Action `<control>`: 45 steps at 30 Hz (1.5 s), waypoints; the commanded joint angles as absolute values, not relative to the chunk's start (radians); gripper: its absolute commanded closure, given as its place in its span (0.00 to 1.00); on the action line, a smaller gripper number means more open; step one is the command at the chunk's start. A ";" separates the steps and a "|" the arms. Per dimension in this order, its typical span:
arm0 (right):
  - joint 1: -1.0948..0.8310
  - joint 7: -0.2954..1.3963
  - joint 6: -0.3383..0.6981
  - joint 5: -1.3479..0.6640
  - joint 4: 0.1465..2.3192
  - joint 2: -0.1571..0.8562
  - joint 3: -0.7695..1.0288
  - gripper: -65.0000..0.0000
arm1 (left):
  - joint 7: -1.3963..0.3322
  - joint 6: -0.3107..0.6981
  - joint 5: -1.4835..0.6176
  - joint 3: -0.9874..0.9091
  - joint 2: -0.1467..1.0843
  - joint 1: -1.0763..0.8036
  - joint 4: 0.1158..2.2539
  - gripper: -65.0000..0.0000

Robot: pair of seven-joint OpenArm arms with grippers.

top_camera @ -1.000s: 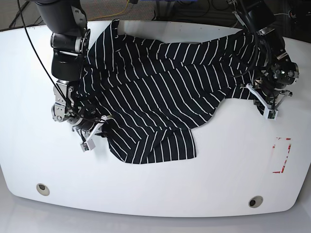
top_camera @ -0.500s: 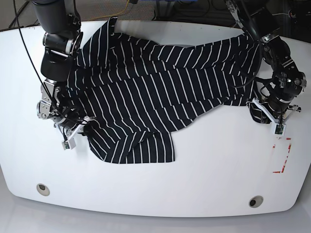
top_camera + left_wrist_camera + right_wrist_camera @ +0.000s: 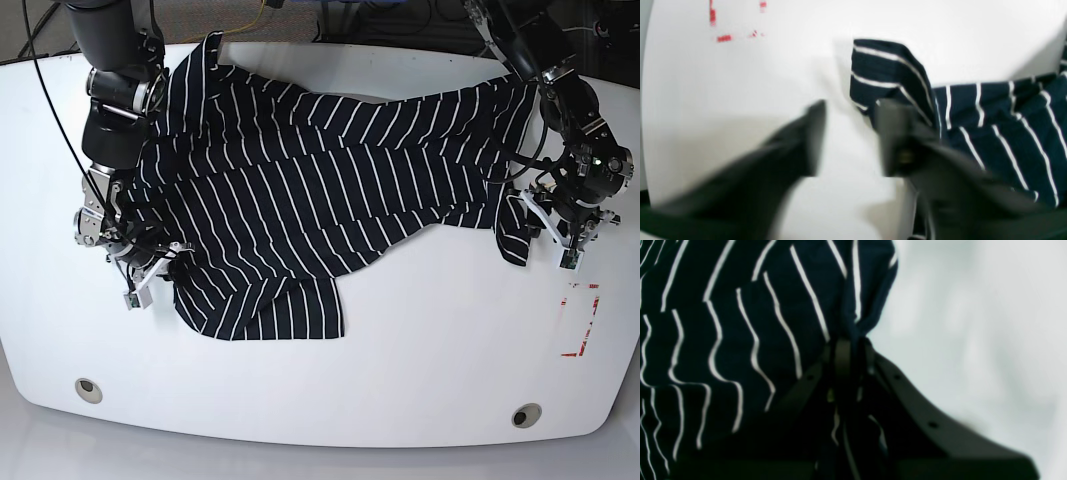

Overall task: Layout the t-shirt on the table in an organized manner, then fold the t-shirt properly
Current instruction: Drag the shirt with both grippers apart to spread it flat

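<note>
1. The right gripper (image 3: 150, 283), at 9 o'clock on the table (image 3: 420, 370), pinches a bunched edge of the t-shirt (image 3: 300, 200) — its jaws are pressed together on the cloth.
2. The shirt lies crumpled across the table's centre; it looks light and limp, best taken at hems or shoulder seams.
3. At 3 o'clock, the left gripper (image 3: 560, 240) is spread — a striped flap touches one finger, unheld.

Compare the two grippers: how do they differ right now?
The left gripper is open, bare table between its fingers, the t-shirt beside it; the right gripper is shut on the t-shirt. In the base view, they sit at the t-shirt's opposite ends.
</note>
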State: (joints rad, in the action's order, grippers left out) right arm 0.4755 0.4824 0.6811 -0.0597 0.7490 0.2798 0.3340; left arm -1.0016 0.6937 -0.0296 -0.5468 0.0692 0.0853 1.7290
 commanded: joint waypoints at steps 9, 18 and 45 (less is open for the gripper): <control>0.496 0.493 0.693 -0.062 0.759 0.274 0.334 0.96 | -0.977 0.698 -0.042 -0.513 0.050 0.096 1.735 0.35; 0.496 0.493 0.693 -0.062 0.759 0.271 0.334 0.96 | -0.932 0.698 -0.038 -0.441 0.025 0.090 1.669 0.35; 0.496 0.493 0.693 -0.062 0.759 0.272 0.334 0.96 | -0.803 0.558 -0.035 -0.363 0.038 0.030 1.590 0.35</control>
